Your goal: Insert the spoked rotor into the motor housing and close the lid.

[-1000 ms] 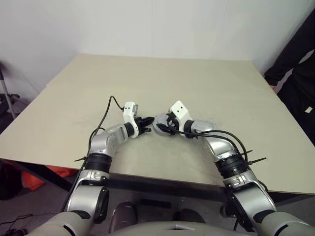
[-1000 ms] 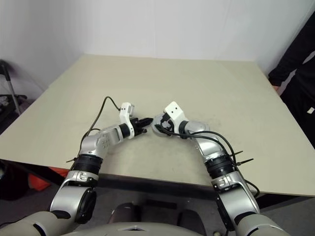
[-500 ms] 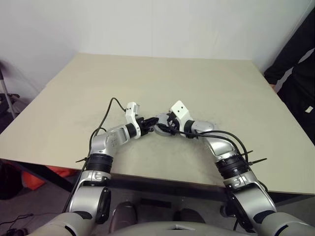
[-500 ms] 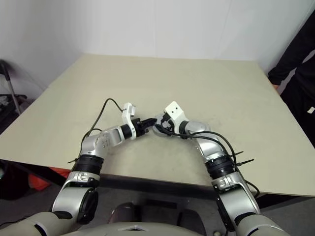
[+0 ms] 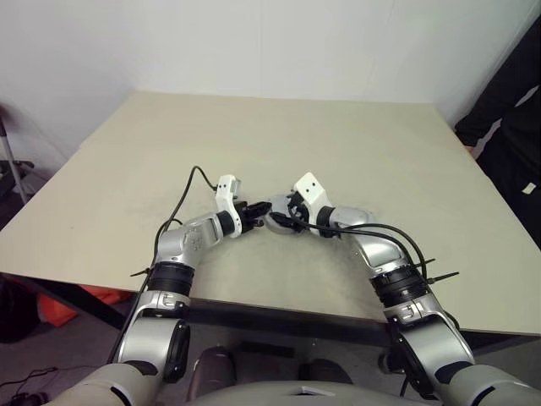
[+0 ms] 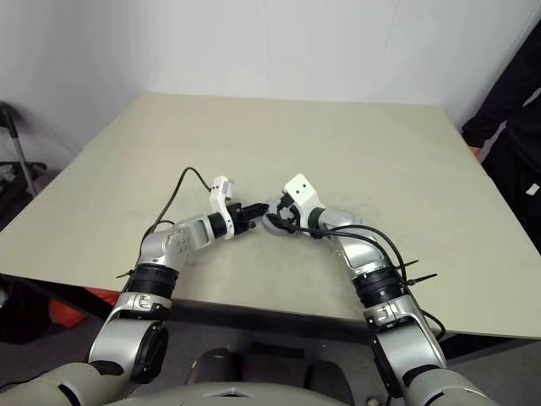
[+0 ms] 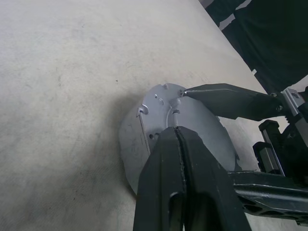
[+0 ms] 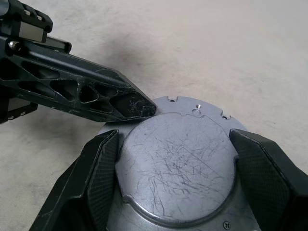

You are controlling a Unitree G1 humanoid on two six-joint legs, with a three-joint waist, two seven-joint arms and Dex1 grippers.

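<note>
Over the middle of the tabletop [image 5: 355,144] both forearms angle inward, wrists bent so the claws meet tip to tip. A person in dark clothing [image 5: 511,110] stands beyond the right arm, well apart. The right claw [image 8: 175,168] is clamped wide on the lid [image 8: 175,163], apparently seated on the motor housing. The left claw [image 7: 179,137], fingers pressed together, touches the lid's edge.

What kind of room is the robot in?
Probably a plain test room or lab: a big bare beige table, blank white walls, and a person in dark clothes standing by the table's edge.
</note>
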